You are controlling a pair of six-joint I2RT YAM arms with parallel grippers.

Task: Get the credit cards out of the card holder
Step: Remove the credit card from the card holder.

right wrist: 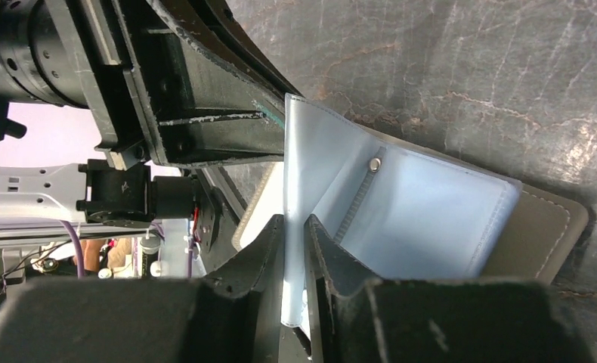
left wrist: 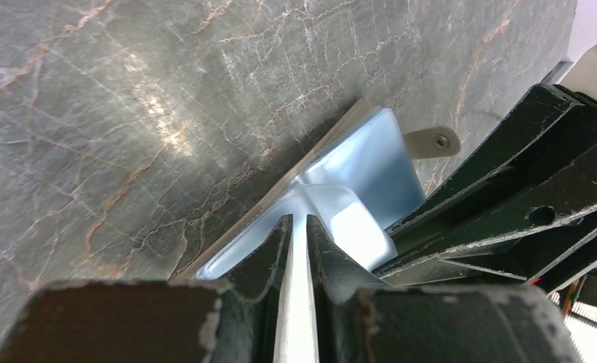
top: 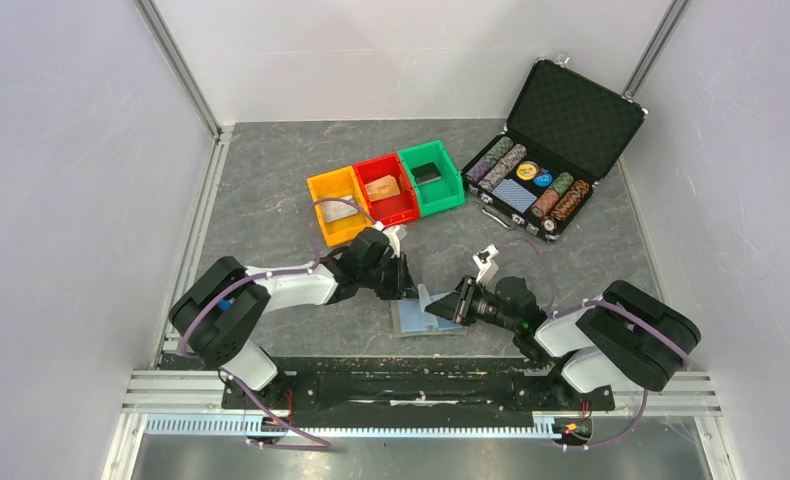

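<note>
The card holder [top: 412, 319] lay open on the grey table [top: 271, 205] near its front edge, between the two arms. The left gripper [left wrist: 298, 224], jaws almost together, pinched a raised light-blue inner panel. The right gripper [right wrist: 295, 224], slightly wider open, pinched the opposite light-blue flap.

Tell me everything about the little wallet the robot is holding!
The card holder lies open on the table between the arms. Outside it looks grey and leathery with stitching; inside are smooth light-blue panels and a small metal snap. The left gripper and right gripper each pinch a raised blue flap. Whether cards are inside, I cannot tell.
</note>
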